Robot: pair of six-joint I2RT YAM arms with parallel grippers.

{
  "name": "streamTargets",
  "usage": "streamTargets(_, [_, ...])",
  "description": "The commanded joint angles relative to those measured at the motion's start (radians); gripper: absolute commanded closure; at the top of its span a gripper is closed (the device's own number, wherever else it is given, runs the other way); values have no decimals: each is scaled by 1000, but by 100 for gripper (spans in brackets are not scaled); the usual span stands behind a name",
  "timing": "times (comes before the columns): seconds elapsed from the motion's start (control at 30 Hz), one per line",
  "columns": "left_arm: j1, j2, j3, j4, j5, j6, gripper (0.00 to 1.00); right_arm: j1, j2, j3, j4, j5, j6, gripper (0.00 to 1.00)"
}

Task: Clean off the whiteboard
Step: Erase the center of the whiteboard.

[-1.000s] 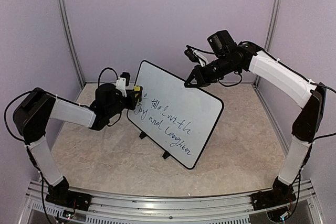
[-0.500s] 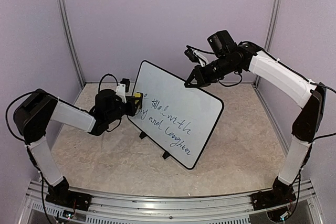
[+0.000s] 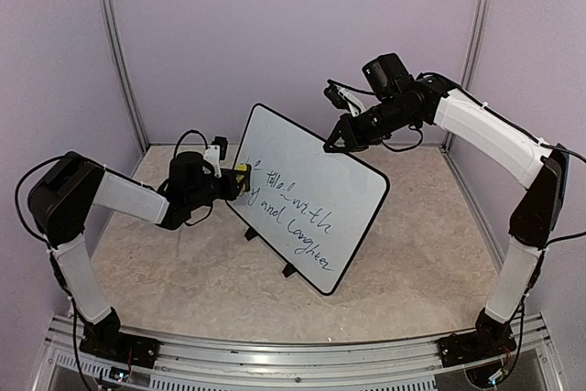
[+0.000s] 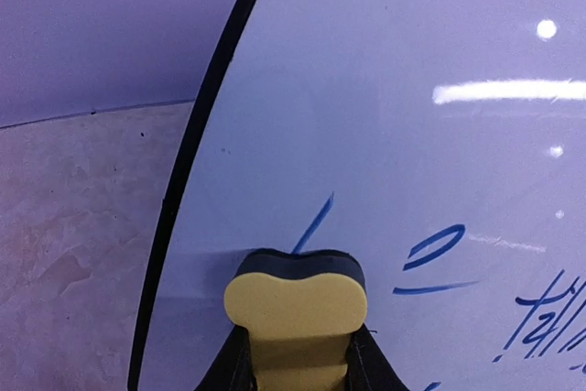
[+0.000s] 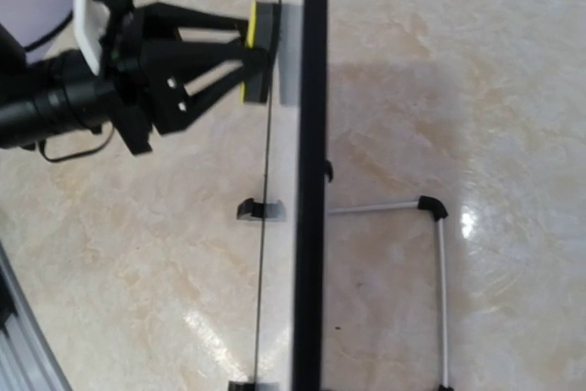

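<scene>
- Left fingers (image 3: pixel 234 178) clamped on a yellow foam eraser (image 4: pixel 295 304), its dark pad pressed against the board near the left edge. Right fingers (image 3: pixel 331 143) closed at the top edge; cannot tell whether they pinch the frame.
- Surface (image 3: pixel 412 244): mottled beige, stone-look.
- Whiteboard (image 3: pixel 307 157): stands tilted mid-surface on small black feet (image 3: pixel 289 270). Stiff, glossy, slick; probably light and tippy, so best steadied by its frame.
- Writing (image 3: pixel 288 217): blue cursive, partly wiped at the left end.

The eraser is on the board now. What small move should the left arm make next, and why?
Probably slide the eraser along the whiteboard toward the blue writing. The left gripper presses it near the board's left edge, and the words beside it are only partly wiped.
</scene>
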Motion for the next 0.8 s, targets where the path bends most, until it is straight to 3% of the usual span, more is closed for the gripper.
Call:
streamTargets(0.0, [-7,46,167,-86,56,-19,88,53,25,-25,-37,-194,-97,100])
streamTargets(0.27, [-5,92,251,-104,61,-60,88,56,20,-33,-35,-192,-97,100])
streamTargets(0.57, [0,68,29,-108,24,-136,88,56,21,-45,-29,-190,-104,100])
streamTargets(0.77, [4,78,-4,-96,38,-162,88,58,26,-47,-24,-194,-103,100])
